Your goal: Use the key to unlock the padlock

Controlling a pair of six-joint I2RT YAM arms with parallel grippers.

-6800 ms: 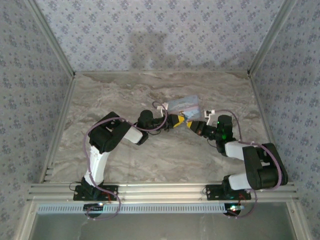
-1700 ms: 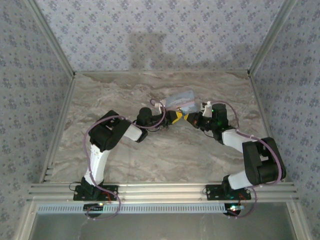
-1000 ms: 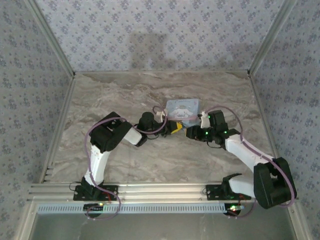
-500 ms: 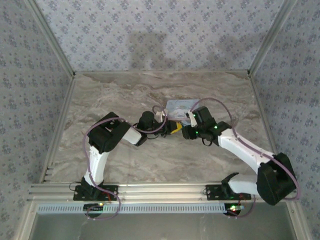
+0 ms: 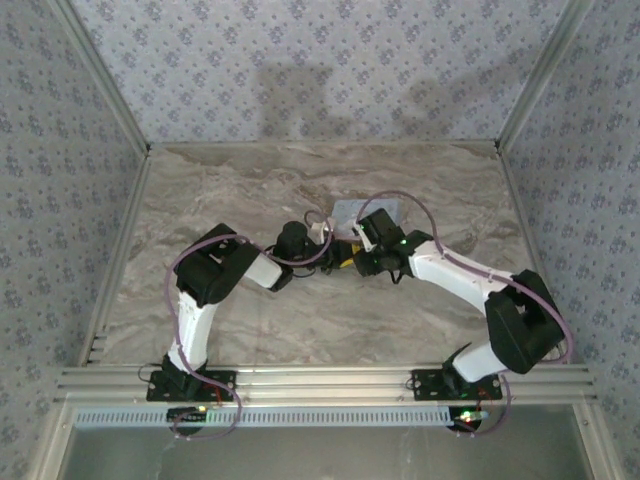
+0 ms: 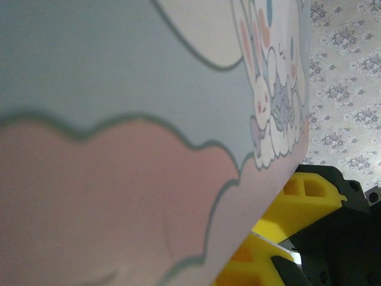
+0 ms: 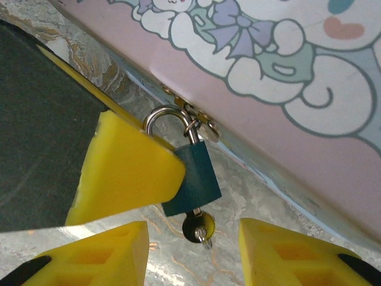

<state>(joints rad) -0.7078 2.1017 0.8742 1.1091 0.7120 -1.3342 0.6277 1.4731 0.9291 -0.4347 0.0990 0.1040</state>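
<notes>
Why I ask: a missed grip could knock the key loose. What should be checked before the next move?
1. Small metal key seated in the keyhole of the dark teal padlock: ok.
2. Padlock shackle through the hasp of the pale blue cartoon-printed tin: ok.
3. Right gripper jaws open, one either side of the key: ok.
4. Left gripper steadying the padlock: its yellow finger touches it, firm hold cannot tell.

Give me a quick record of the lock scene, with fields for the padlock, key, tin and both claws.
padlock: dark body, hanging by its loop from the tin's clasp
key: stuck in the padlock's underside, small ring attached
tin: pink and pale blue, cartoon bunny print
left claw: shut, yellow tip against the padlock's side
right claw: open, a finger on either side of the key, not touching it
</notes>
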